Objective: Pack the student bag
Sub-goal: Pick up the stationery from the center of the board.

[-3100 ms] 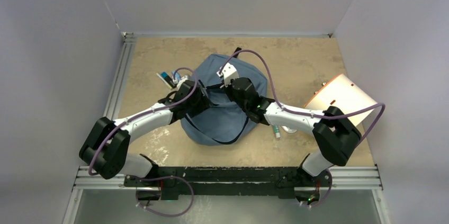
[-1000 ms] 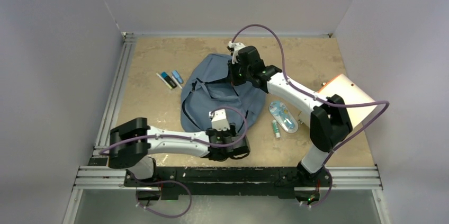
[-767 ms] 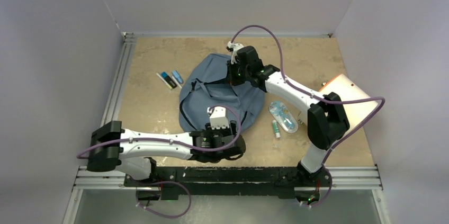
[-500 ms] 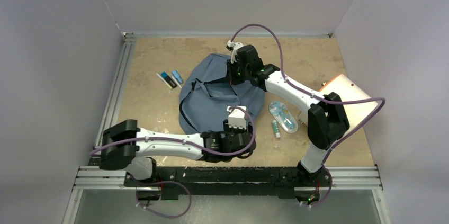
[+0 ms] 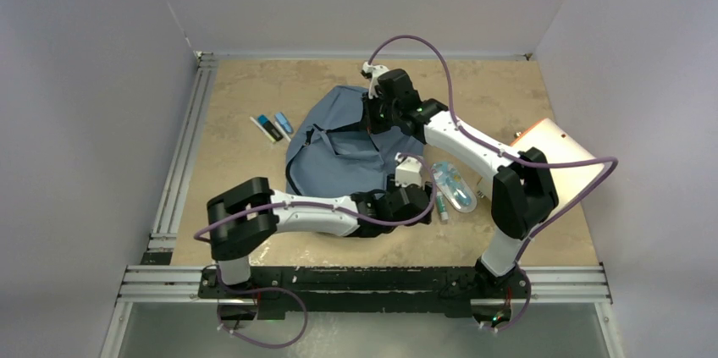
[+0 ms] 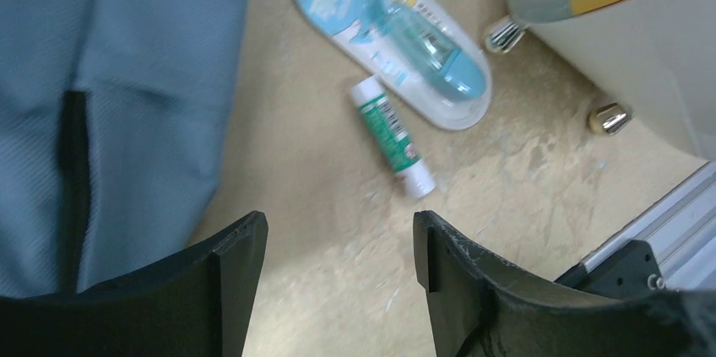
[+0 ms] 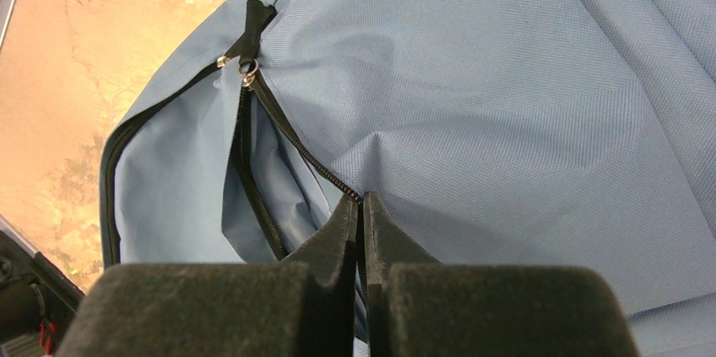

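The slate-blue student bag (image 5: 347, 155) lies mid-table with its black zipper undone and the opening gaping. My right gripper (image 5: 371, 123) sits at the bag's far upper edge. In the right wrist view the right gripper (image 7: 360, 202) is shut on the bag's (image 7: 523, 95) fabric edge at the zipper line, holding it up. My left gripper (image 5: 426, 203) is low at the bag's near right corner. In the left wrist view the left gripper (image 6: 338, 235) is open and empty over bare table, with the bag (image 6: 127, 78) to its left.
A green-and-white glue stick (image 6: 392, 135) and a clear blister pack (image 6: 397, 28) with a blue item lie just ahead of the left gripper; both show from above (image 5: 441, 206) (image 5: 453, 185). A beige folder (image 5: 555, 155) lies far right. Small markers (image 5: 273, 126) lie left of the bag.
My left arm swung from the bag's near edge to the right, toward the glue stick. My right gripper kept its hold at the bag's top edge.
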